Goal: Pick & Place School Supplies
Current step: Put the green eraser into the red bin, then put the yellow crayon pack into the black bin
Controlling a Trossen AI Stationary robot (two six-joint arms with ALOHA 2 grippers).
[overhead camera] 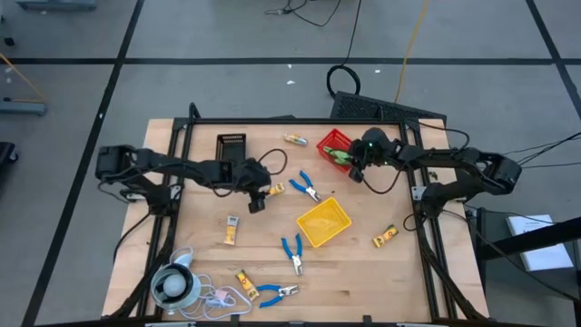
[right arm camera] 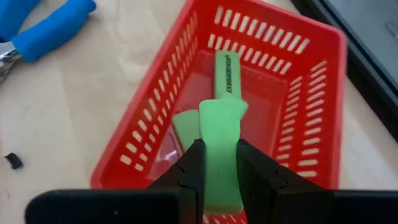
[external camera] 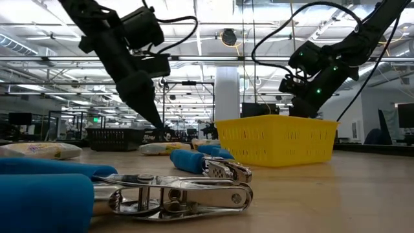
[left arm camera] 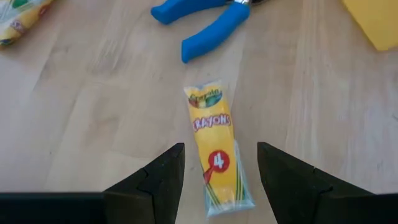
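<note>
Glossy crayon packet [left arm camera: 216,158] between spread left end effector [left arm camera: 221,168]; right end effector [right arm camera: 219,163] clamps green marker [right arm camera: 221,149].

- Translucent yellow crayon packet [left arm camera: 214,149]: near end just inside the left wrist view's edge.
- Blue-handled steel pliers [left arm camera: 202,18]: jaws out of frame.
- Red slotted plastic basket [right arm camera: 305,93]: near wall hidden behind gripper fingers.
- Yellow plastic bin [left arm camera: 376,18]: corner only.

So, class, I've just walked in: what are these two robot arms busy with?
They're sorting school supplies. The right gripper holds a green marker over the red bin, where other green ones already lie. The left gripper, open, hangs over a crayon packet on the table. Blue-handled pliers lie loose.
</note>
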